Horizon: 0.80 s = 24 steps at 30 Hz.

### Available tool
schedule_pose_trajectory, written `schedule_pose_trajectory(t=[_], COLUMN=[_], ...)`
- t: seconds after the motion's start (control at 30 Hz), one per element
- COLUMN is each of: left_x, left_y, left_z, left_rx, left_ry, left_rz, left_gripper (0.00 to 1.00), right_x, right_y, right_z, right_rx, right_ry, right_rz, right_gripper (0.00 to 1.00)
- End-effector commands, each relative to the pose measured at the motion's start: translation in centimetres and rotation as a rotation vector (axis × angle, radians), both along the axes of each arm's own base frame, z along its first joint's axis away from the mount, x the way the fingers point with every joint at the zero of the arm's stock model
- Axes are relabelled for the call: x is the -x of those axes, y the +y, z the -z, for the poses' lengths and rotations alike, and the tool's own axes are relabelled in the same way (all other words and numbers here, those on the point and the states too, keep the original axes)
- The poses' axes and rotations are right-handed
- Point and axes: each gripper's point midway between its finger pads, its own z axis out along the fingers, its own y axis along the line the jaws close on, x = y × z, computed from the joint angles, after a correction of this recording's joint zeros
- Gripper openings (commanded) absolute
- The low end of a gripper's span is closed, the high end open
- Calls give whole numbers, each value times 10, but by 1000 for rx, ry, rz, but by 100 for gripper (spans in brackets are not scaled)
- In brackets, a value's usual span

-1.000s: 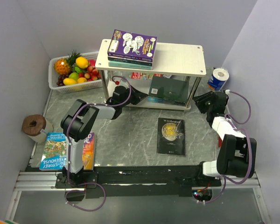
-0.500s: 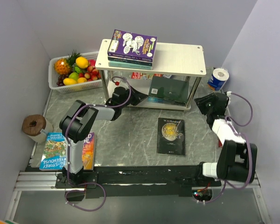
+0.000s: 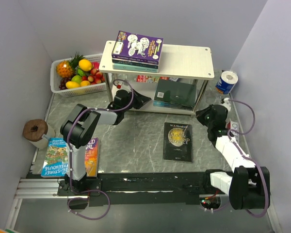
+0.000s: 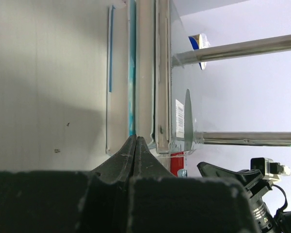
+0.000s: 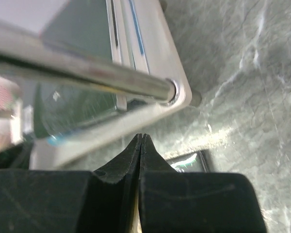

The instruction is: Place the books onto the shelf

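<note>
Grey marbled table (image 3: 136,141) fills the space between pale lilac walls, and the shelf (image 3: 184,60) stands at its far side. On the left end of the shelf's top board lies a small stack with the purple cartoon book (image 3: 138,46) uppermost. On the lower board a dark green book (image 3: 177,92) lies flat over one or two others.

The left gripper (image 3: 145,100) reaches under the top board from the shelf's left front. Its jaws are pressed together with nothing between them. In the left wrist view its tip (image 4: 136,141) sits at the edge of the books on the lower board; whether it touches them I cannot tell.

The right gripper (image 3: 201,114) is just beside the shelf's front right leg, also closed tight and empty. Its tip (image 5: 141,138) points at the lower board's front right corner.

Just in front of the shelf the black book (image 3: 178,141) with the gold circle lies flat on the table. Well apart from the shelf, to its near left, lie the blue children's book (image 3: 56,156) and the orange book (image 3: 91,155), side by side.

Left of the shelf stands a white fruit basket (image 3: 56,87), and right of it a blue-wrapped paper roll (image 3: 227,81).
</note>
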Motion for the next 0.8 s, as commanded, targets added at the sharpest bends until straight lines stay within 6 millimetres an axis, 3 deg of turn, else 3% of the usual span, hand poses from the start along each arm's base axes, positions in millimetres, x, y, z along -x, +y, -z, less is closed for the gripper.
schedule_pose_trajectory(t=[0.0,0.47,0.53,0.77], left_x=[1,1,1,-1], left_y=[1,3,3,8], left_z=[-36,-30,-28,-26], left_rx=[52,41,43,33], left_ry=[-76,-66,-68,-69], left_rz=[5,3,4,-7], left_gripper=[1,1,2,1], right_x=[-7,-28,-34,-26], right_y=[0,14,21,28], right_z=[-4,-14,-32,-24], right_rx=[129,177,173,222], right_ry=[-37,-133,-244,-323], right_rz=[-33,-90,-118,-183], right_gripper=[0,0,0,0])
